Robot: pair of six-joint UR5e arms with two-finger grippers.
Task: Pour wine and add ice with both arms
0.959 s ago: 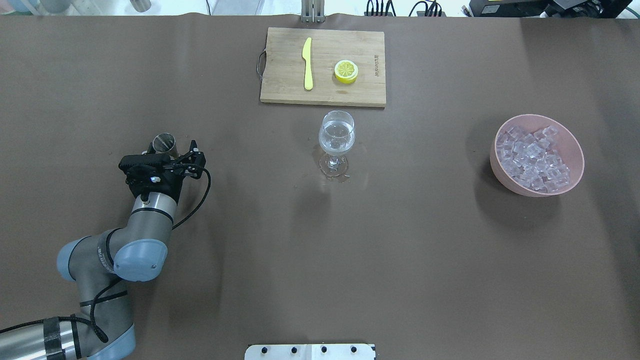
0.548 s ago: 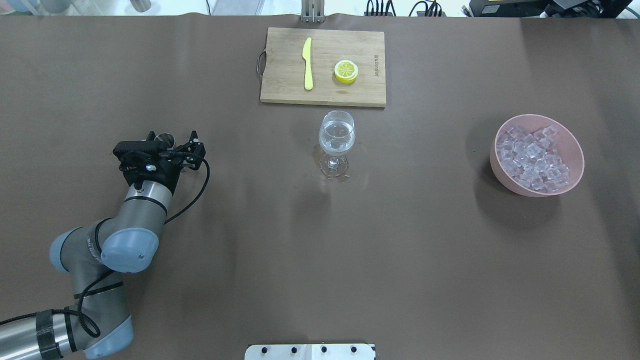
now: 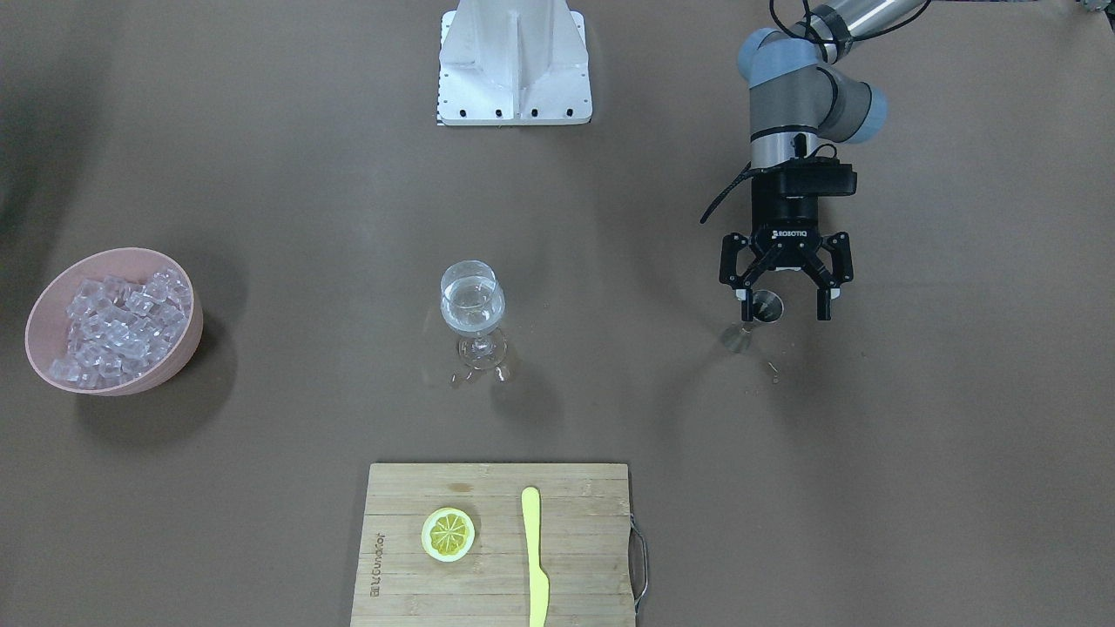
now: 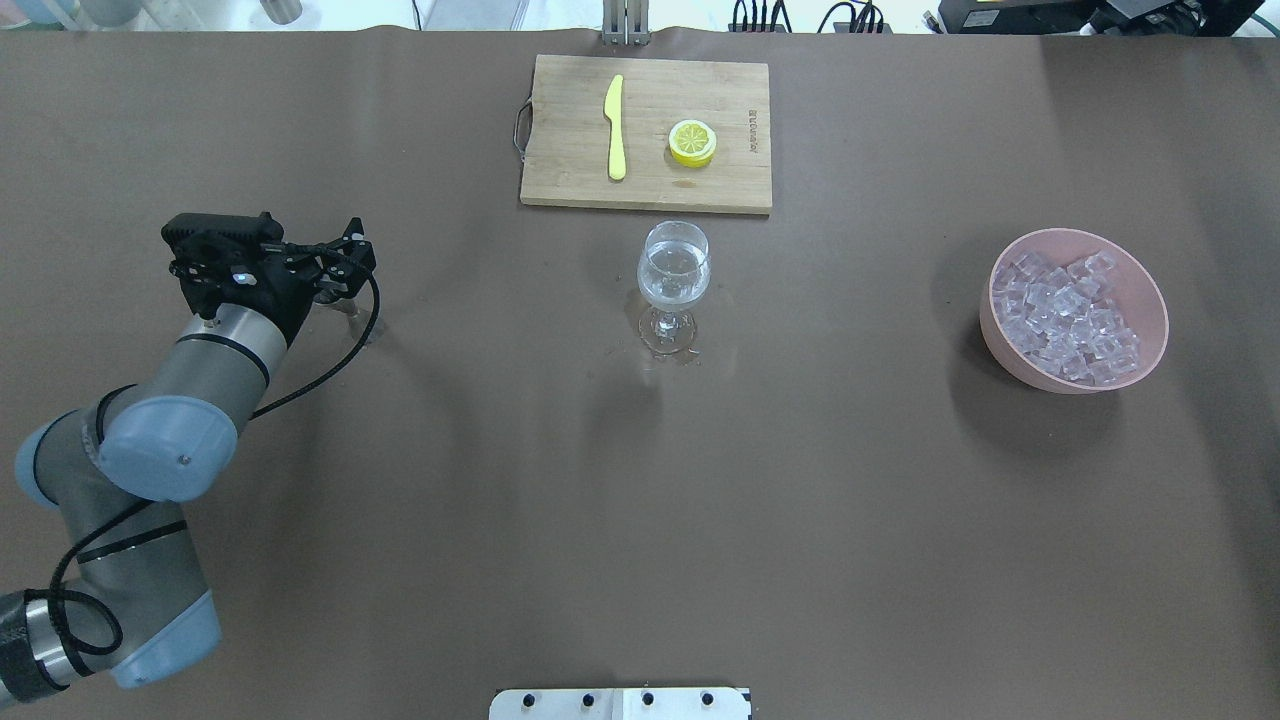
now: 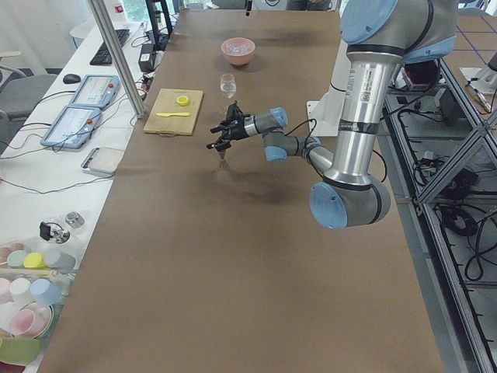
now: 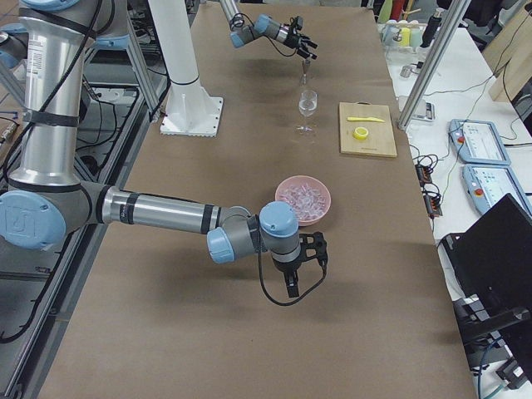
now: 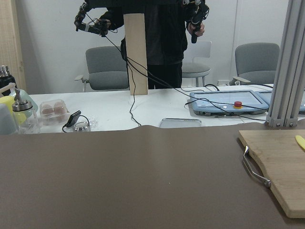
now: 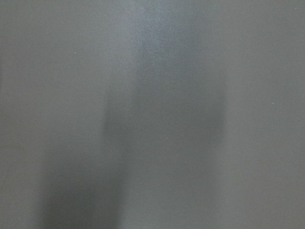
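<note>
Wine (image 4: 674,282) is held in the stemmed glass (image 4: 668,335) at the overhead view's centre; ice (image 4: 1065,318) is heaped in the pink bowl (image 4: 1140,280) at right. The left end effector (image 3: 784,312) is spread wide, a small metal cup (image 3: 766,306) seen between its fingers, ungripped. The right end effector (image 6: 303,270) is wide open too.

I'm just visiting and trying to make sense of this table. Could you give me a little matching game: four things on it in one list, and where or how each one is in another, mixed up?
Things:
1. wine glass
2. pink bowl
3. lemon slice
4. small metal cup

Places or states:
A. lies on the wooden board
B. heaped with clear cubes
C. holds clear liquid
D. nearest the left gripper

Pairs: 1-C, 2-B, 3-A, 4-D
</note>
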